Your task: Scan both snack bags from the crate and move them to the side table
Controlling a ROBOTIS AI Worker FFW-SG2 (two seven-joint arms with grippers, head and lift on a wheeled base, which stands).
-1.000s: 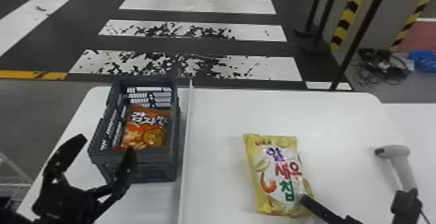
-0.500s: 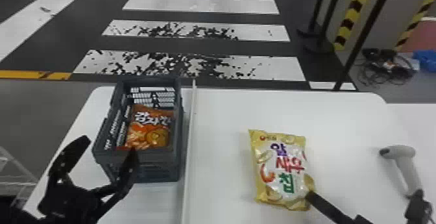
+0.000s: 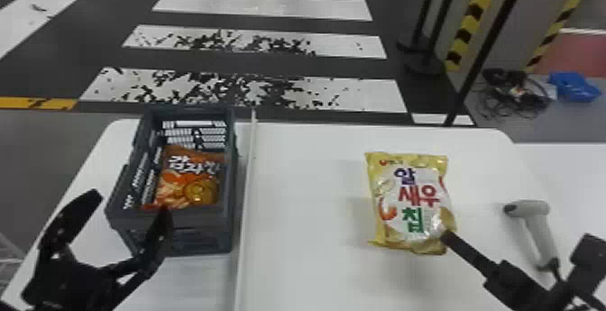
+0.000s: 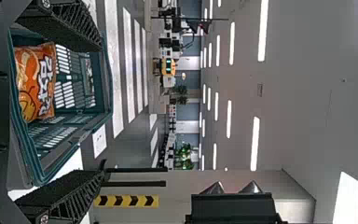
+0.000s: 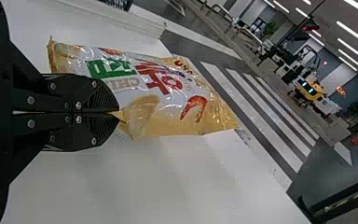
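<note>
Well, orange bag (image 3: 189, 179) in crate (image 3: 180, 220), yellow bag (image 3: 408, 193) pinched
Left gripper (image 3: 131, 202) spread open by the crate's near side; right gripper (image 3: 445, 238) closed on the yellow bag's lower corner, over the white table (image 3: 306, 242); grey scanner (image 3: 536, 224) beyond

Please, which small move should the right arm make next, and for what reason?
I would probably carry the yellow snack bag a little to the right: the right gripper is shut on its edge, and the scanner and what looks like the side table lie that way.
</note>
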